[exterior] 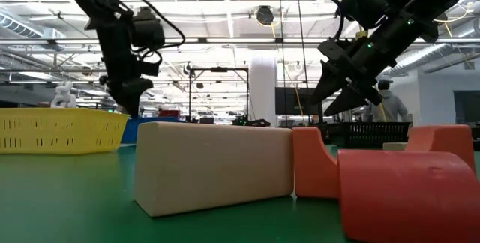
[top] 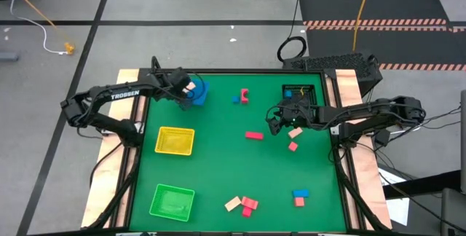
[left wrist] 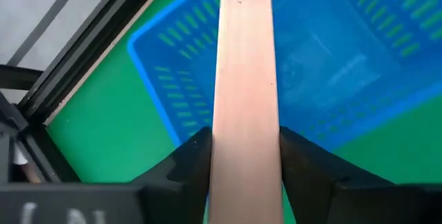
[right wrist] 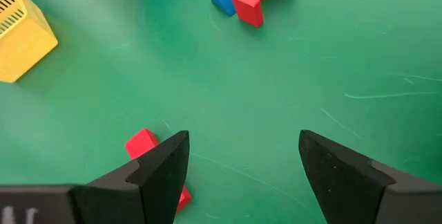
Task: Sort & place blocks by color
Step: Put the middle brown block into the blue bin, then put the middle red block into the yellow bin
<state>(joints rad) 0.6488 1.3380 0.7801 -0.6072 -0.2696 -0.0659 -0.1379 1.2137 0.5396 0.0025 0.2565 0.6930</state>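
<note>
Green matting covers our bench (top: 218, 170), and we place everything against the blue tray (top: 199, 92) at its far left corner. Our left claw (top: 188, 90) hangs directly over that tray, clamped on a tan bar (left wrist: 245, 99) that stands up between the fingers (left wrist: 190, 162) above the tray's slatted floor. Our right claw (top: 280, 122) is well across the bench from the blue tray, just in front of the black mesh basket (top: 300, 92), raised off the mat with its jaws apart and nothing between them; from its wrist we see bare green between the fingers (right wrist: 162, 172). A red bar (top: 253, 135) lies just beside that claw on the side toward the blue tray, a tan block (top: 295, 131) and a pink block (top: 293, 146) lie close under the arm. Between the blue tray and the basket sit a red arch piece (top: 244, 95) and a small blue block (top: 236, 99), touching each other. The yellow tray (top: 175, 141) is near the blue tray, toward the front, and the green tray (top: 172, 201) lies farther on past it. Well away, along the front edge, we see a tan block (top: 232, 204) beside pink pieces (top: 249, 205), and farther right a blue block (top: 300, 193) touching a red cube (top: 299, 202).
</note>
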